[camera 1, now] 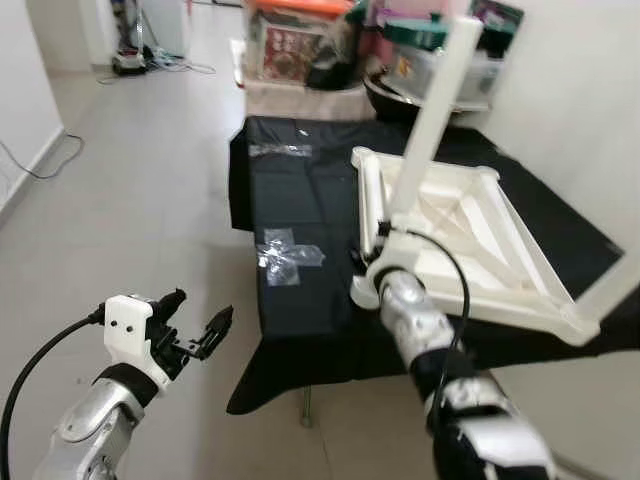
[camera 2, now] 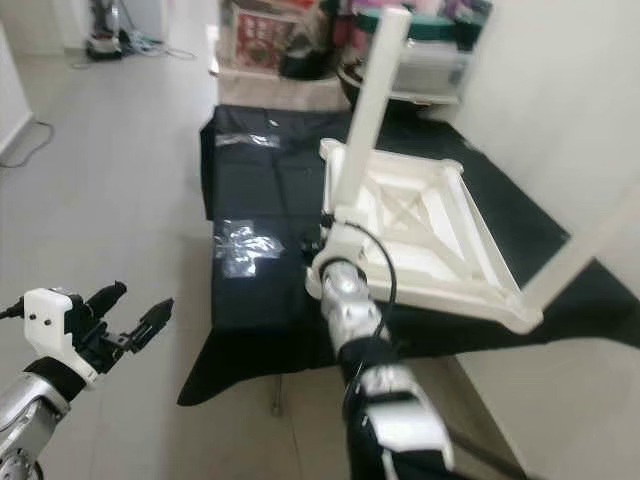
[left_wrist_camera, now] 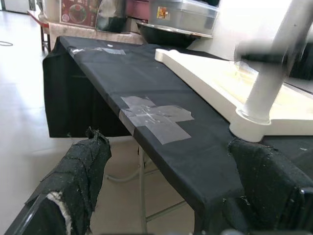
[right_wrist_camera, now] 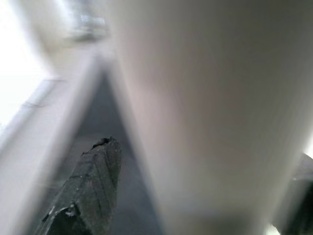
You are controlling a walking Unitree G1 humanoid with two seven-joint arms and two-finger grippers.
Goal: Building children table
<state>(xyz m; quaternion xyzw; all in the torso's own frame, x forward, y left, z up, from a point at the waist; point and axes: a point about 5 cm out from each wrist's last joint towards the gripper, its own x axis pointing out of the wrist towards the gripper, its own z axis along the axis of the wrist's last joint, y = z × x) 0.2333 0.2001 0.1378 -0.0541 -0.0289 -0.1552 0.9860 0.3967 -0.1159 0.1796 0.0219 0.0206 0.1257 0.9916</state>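
A white children's table lies upside down on a work table draped in black cloth. One white leg stands upright from its near left corner. A second leg sticks out at the near right corner. My right gripper is at the base of the upright leg; in the right wrist view the leg sits between the spread fingers, with a thin gap on one side. My left gripper hangs open over the floor, left of the cloth's front edge, holding nothing.
A cross of clear tape is stuck on the cloth near the front left. Storage boxes and a dark bowl stand behind the work table. A white wall runs along the right. Open tiled floor lies to the left.
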